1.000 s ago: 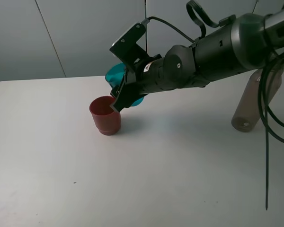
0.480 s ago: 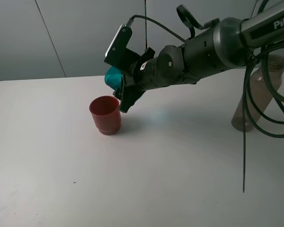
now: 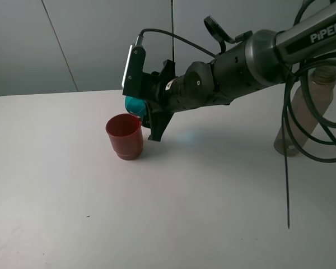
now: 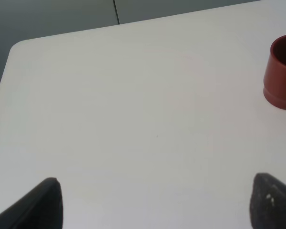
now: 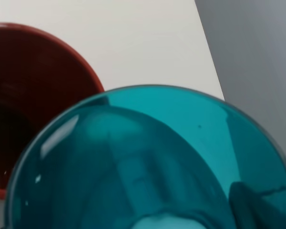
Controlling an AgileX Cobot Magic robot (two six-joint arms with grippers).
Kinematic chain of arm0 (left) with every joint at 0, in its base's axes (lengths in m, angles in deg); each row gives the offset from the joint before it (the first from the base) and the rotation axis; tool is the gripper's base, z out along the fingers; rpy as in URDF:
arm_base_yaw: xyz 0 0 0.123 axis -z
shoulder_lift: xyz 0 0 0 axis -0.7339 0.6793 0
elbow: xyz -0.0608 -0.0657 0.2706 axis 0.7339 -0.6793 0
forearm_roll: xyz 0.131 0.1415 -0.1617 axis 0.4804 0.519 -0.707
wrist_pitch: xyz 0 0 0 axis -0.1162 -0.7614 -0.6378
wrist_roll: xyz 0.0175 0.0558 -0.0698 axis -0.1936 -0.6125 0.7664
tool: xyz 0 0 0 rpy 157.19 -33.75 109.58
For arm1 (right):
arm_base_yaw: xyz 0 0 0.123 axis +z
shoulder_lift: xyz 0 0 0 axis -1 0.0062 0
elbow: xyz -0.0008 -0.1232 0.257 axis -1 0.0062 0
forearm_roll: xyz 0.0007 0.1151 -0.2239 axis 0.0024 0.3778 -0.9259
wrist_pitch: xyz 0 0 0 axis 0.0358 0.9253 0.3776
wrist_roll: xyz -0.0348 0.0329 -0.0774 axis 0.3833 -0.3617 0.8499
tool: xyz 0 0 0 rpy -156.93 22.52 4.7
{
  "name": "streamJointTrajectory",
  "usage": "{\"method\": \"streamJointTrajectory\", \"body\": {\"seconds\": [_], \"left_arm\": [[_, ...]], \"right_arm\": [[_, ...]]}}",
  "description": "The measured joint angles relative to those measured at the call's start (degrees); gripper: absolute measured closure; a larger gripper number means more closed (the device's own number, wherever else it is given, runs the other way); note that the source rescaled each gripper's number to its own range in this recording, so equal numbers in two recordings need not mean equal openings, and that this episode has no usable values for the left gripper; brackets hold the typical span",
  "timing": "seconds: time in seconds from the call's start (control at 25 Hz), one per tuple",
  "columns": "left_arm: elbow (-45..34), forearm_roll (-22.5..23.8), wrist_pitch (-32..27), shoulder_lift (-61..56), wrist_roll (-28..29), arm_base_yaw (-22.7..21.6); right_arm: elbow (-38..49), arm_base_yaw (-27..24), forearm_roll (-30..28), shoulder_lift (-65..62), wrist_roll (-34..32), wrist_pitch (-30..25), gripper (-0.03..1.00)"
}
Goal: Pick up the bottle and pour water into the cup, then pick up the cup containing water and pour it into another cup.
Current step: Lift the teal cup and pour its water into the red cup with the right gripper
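Second pour in hand: the right pincer (image 3: 147,116), clamped on the teal cup (image 3: 135,104), tilts it just above the red cup (image 3: 124,137), at its right rim; next, tip further, mouth over the opening.

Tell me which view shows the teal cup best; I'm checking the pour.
Right wrist: the teal cup fills the frame. Exterior high shows only a sliver behind the right gripper; left wrist misses it.

Glossy, translucent teal plastic is seen in the cup (image 5: 148,167), opaque satin red plastic in another cup (image 3: 124,136); the surface (image 3: 185,196) is finished smooth, matt white.
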Motion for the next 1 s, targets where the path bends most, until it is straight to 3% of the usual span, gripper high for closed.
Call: {"method": "streamJointTrajectory", "body": {"seconds": [0.2, 0.6, 1.0], "left_arm": [[0.0, 0.0, 0.0, 0.0, 0.0, 0.0], [0.0, 0.0, 0.0, 0.0, 0.4, 0.0], [0.0, 0.0, 0.0, 0.0, 0.4, 0.0]], "right_arm": [[0.0, 0.0, -0.2, 0.0, 4.4, 0.4, 0.86], [-2.7, 0.0, -1.4, 0.0, 5.5, 0.4, 0.86], [-3.3, 0.0, -1.4, 0.0, 13.2, 0.4, 0.86]]}}
